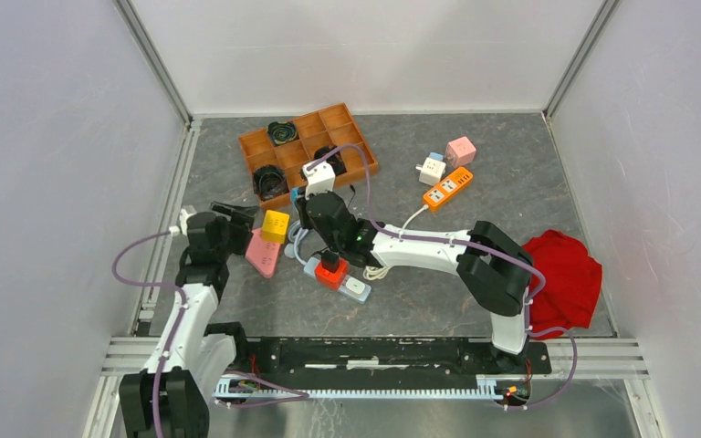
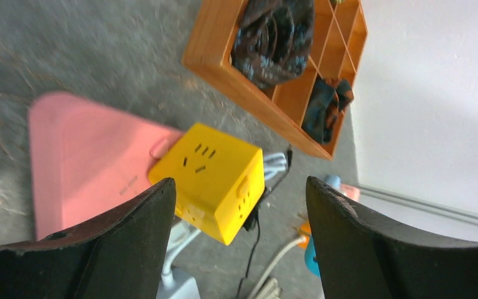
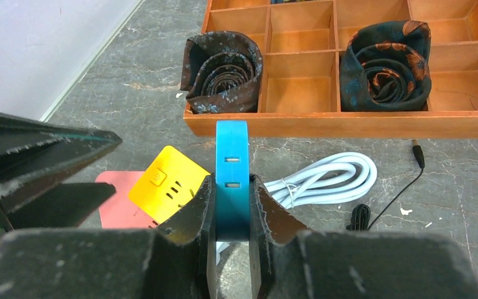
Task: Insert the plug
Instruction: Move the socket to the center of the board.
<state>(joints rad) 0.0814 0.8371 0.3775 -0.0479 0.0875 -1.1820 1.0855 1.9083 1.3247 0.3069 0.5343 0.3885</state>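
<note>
R pincer: clamped on blue plug, upright btwn its fingers. L pincer: spread wide, holding nothing; yellow socket cube just ahead, btwn fingertips.

Lower end of the blue strip hides inside the right tool.

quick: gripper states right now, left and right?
Left gripper: open, holding nothing.
Right gripper: closed on the blue plug.
</note>
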